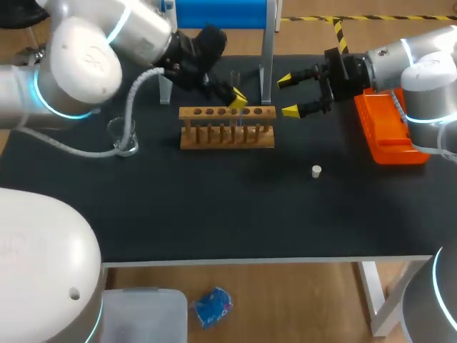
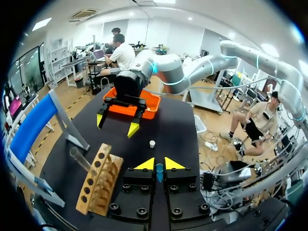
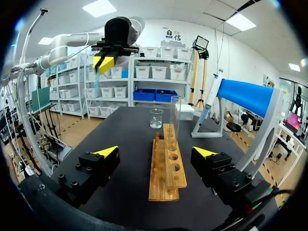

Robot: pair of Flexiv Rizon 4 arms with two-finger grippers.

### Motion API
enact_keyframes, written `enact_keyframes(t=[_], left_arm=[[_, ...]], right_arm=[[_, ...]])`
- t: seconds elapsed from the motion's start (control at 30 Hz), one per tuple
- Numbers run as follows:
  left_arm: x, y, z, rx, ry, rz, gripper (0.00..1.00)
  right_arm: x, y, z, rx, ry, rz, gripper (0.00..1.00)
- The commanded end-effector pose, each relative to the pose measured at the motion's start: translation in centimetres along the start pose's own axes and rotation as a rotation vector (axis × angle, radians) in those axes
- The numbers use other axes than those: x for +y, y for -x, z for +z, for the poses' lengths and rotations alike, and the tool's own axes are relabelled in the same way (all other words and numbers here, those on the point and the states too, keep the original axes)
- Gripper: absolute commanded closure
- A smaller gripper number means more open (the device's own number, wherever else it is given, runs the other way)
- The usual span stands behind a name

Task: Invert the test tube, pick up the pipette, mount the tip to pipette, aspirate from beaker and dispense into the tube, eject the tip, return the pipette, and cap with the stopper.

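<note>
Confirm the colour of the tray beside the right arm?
Orange. The tray shows best in the head view, at the table's right side.

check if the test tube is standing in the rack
Standing: the test tube rises upright from a hole in the wooden rack.

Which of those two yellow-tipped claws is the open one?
The right gripper, near the orange tray; the left gripper is pinched on a small blue piece.
</note>
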State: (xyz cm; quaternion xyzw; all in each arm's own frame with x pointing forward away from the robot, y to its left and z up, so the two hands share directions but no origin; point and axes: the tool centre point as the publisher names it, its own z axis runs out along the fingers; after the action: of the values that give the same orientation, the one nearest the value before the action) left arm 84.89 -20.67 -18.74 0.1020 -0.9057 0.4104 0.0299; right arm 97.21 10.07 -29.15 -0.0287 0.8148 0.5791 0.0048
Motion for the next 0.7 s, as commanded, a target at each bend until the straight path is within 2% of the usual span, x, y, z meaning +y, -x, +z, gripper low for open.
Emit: enact_keyframes(t=[0.03,0.4,0.57,0.63,0.7], left_arm=[[1.33,-0.08,3.58,-0.021,-0.087,-0.011,1.0],[1.63,0.32,3.39,-0.047,-0.084,0.011,1.0],[1.56,0.56,3.11,-0.054,-0.042,0.036,1.0],[1.49,0.65,3.02,-0.058,-0.051,0.045,1.0],[1.48,0.77,2.89,-0.075,-0.017,0.058,1.0]], right_arm=[[-0.02,-0.02,-0.03,0.001,-0.001,-0.001,0.0],[-0.02,-0.02,-0.03,0.001,-0.001,-0.001,0.0],[-0.02,-0.02,-0.03,0.001,-0.001,-0.001,0.0],[-0.02,-0.02,-0.03,0.001,-0.001,-0.001,0.0],[-0.02,-0.02,-0.03,0.001,-0.001,-0.001,0.0]])
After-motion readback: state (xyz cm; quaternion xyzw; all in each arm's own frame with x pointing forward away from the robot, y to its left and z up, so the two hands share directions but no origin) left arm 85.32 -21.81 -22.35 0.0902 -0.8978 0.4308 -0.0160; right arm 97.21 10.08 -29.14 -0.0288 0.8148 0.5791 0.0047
